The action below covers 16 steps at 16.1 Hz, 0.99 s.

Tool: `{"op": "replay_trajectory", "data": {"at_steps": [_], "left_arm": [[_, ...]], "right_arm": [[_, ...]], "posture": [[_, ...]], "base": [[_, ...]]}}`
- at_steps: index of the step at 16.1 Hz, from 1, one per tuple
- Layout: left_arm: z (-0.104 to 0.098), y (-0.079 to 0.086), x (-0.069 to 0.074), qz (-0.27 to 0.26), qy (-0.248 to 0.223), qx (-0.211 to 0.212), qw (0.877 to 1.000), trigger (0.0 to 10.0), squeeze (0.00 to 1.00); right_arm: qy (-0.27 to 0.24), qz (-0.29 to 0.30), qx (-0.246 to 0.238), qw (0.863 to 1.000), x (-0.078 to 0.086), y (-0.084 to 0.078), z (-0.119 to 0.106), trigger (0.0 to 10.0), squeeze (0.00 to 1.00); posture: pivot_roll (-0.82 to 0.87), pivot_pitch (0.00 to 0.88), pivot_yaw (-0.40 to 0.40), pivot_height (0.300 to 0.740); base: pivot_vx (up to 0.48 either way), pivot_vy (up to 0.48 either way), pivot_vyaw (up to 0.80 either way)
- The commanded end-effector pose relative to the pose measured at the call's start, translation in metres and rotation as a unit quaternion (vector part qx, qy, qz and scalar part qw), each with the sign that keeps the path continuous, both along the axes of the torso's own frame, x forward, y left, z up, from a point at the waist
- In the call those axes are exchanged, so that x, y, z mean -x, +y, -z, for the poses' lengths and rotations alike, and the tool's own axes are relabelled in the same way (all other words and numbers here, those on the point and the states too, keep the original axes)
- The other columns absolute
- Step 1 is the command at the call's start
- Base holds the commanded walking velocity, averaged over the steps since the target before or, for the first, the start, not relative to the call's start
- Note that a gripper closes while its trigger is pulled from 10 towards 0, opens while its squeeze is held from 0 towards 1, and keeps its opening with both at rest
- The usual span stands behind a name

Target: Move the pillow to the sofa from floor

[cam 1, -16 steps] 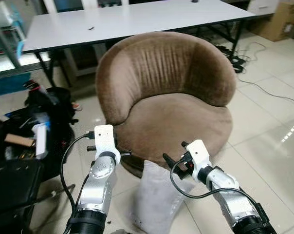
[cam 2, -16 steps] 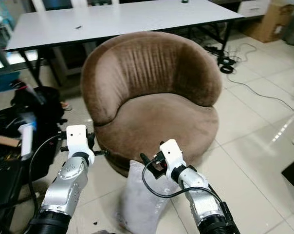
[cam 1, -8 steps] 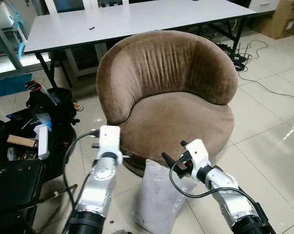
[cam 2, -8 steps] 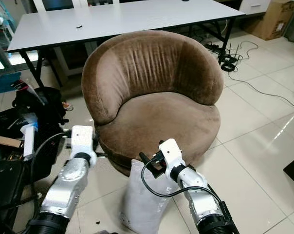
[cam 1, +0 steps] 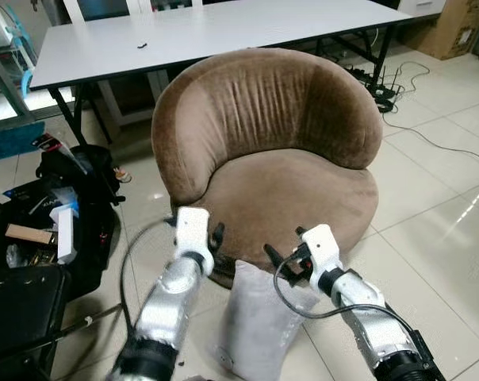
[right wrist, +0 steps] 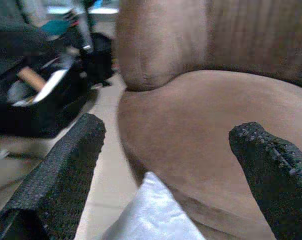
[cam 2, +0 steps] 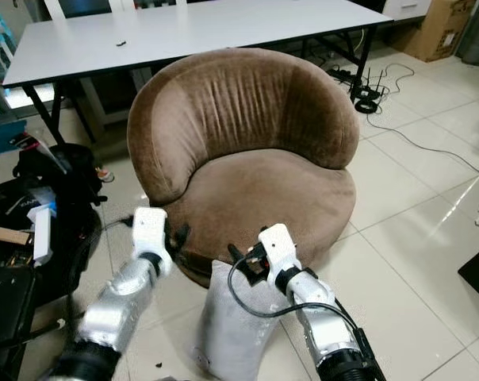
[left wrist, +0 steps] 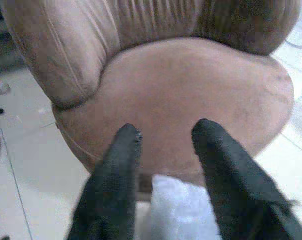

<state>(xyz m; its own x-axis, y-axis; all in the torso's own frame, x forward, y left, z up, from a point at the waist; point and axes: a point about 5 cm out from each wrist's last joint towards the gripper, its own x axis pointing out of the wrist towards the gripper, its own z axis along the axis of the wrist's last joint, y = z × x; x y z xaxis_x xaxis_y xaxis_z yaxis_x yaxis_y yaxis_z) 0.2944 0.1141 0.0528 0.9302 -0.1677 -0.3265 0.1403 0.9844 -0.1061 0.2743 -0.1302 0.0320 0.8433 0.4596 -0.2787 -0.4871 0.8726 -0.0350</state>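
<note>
The right gripper (cam 1: 281, 260) hangs just above the top right corner of the pillow (cam 1: 259, 317), its two black fingers (right wrist: 61, 170) spread wide apart with the white top left corner showing between them. The left gripper (cam 1: 216, 236) sits to the left and slightly farther, near the sofa's front edge, fingers (left wrist: 118, 175) parted and holding nothing — its arm is blurred, so its outline is hard to make out.

The pillow stands upright on the tiled floor (cam 1: 430, 230), right against the near base of the sofa (cam 1: 271, 151). It is pale grey-white and slightly crumpled; its bottom edge runs out of the picture and the right arm covers part of its right side.

The sofa is a round brown velvet tub chair with a high curved back. To the left, an open black bag (cam 1: 65, 214) holds a jumble of things — a white box and a brown one can be told, the rest not. Behind stands a long white table (cam 1: 224, 32), with cables (cam 1: 414, 95) trailing on the floor far right.
</note>
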Motion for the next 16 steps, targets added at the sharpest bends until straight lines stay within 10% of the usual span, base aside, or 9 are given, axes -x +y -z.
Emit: {"op": "replay_trajectory", "data": {"at_steps": [1, 2, 4, 6, 10, 16], "left_arm": [[-0.008, 0.002, -0.002, 0.010, -0.008, 0.048, 0.999, 10.0, 0.76], [-0.014, 0.000, 0.006, 0.040, 0.011, 0.154, 0.987, 10.0, 0.00], [-0.018, 0.021, 0.006, -0.022, -0.019, 0.108, 0.994, 10.0, 0.00], [-0.020, 0.048, 0.012, -0.113, -0.031, 0.147, 0.982, 10.0, 0.00], [0.013, 0.083, 0.049, -0.154, 0.005, 0.087, 0.984, 10.0, 0.00], [0.029, 0.064, 0.067, -0.122, 0.026, 0.075, 0.989, 10.0, 0.00]], "right_arm": [[-0.010, 0.036, -0.004, 0.999, -0.008, -0.010, -0.005, 10.0, 0.00], [-0.032, 0.053, -0.011, 0.998, -0.010, -0.016, -0.011, 10.0, 0.00], [-0.055, 0.075, -0.019, 0.996, -0.012, -0.022, -0.017, 10.0, 0.00], [-0.060, 0.135, -0.046, 0.988, -0.015, -0.040, -0.020, 10.0, 0.00], [0.001, 0.142, -0.016, 0.990, 0.005, -0.065, 0.012, 10.0, 0.00], [0.028, 0.126, -0.012, 0.992, 0.019, -0.056, 0.029, 10.0, 0.00]], "posture": [[-0.14, 0.000, 0.081, 0.740], [-0.13, 0.000, 0.079, 0.740], [-0.12, 0.000, 0.080, 0.740], [-0.10, 0.000, 0.072, 0.740], [-0.09, 0.000, 0.056, 0.740], [-0.10, 0.000, 0.062, 0.740]], "base": [[0.000, 0.000, 0.00], [0.000, 0.000, 0.00], [0.000, 0.000, 0.00], [0.000, 0.000, 0.00], [0.000, 0.000, 0.00], [0.000, 0.000, 0.00]]}}
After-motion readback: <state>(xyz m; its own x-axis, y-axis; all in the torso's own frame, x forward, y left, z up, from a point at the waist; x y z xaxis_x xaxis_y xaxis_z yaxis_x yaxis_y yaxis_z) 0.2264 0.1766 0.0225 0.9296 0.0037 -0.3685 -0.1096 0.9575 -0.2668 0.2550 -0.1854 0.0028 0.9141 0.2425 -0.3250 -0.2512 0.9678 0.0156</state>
